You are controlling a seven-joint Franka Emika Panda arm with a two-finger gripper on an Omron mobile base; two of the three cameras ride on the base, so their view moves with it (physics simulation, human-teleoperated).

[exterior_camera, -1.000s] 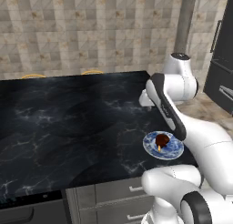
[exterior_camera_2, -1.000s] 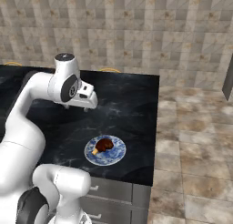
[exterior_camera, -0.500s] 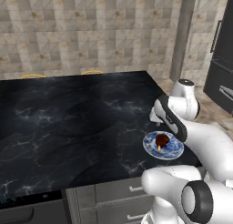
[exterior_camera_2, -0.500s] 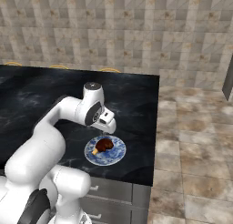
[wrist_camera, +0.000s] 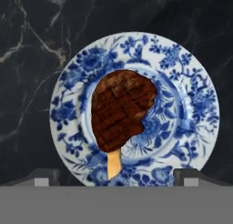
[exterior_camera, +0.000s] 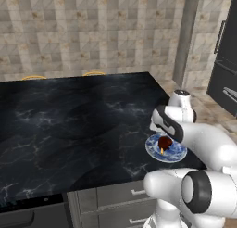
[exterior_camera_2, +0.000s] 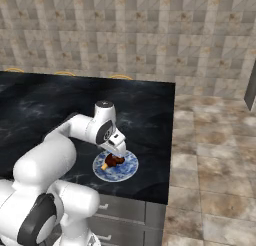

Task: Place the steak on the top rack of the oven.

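Hovering just above the steak on the patterned plate, the fingers are spread apart, gripping nothing. A centred descent is advised, so the meat is pinched across its width without scraping the plate or the black counter.

I work over a black marble counter, veined with thin white lines, its top broad and flat. It ends in a straight edge on my right, where the tan stone floor begins. Below its front edge sit grey drawer fronts with small silver handles. Directly on the counter, near its front right corner, lies a blue-and-white patterned plate, flat on the stone and well inside both edges. From my hand I see most of the plate's round rim with dark marble around it. At the counter's far edge, three thin curved yellow tops rise just above the stone.
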